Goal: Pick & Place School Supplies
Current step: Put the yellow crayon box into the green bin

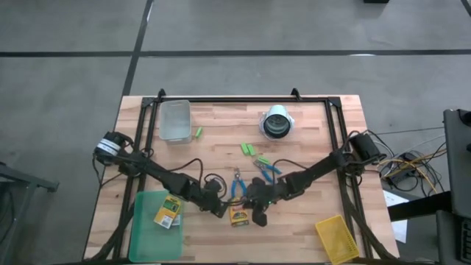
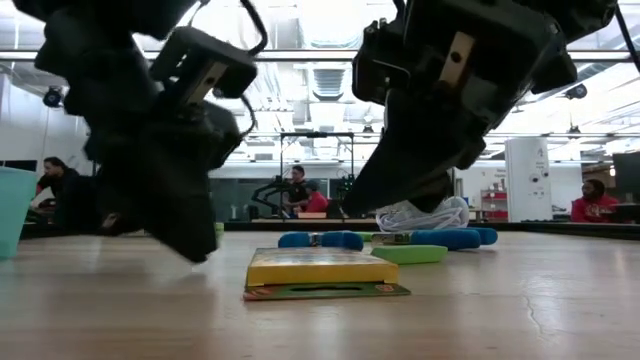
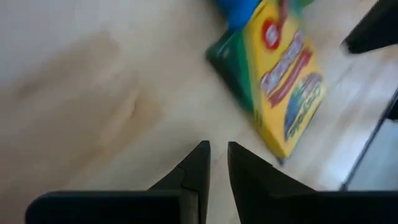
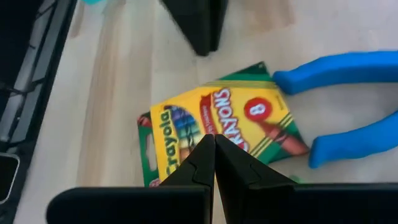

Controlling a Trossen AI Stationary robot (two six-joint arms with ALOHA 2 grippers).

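Lying flat on the worktop [image 1: 309, 154], a crayon box [image 1: 238, 214] is flanked by both hands. The left hand [image 1: 219, 209] is seen slightly open and the right hand [image 1: 257, 218] closed, with blue-handled scissors [image 1: 239, 185] just beyond.

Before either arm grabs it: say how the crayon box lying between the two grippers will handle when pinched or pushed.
The crayon box lies flat on the wooden table, so it will likely slide rather than tip or roll. It looks like thin printed card, probably light, and a hard pinch might dent it. Its low profile leaves little edge to grip.
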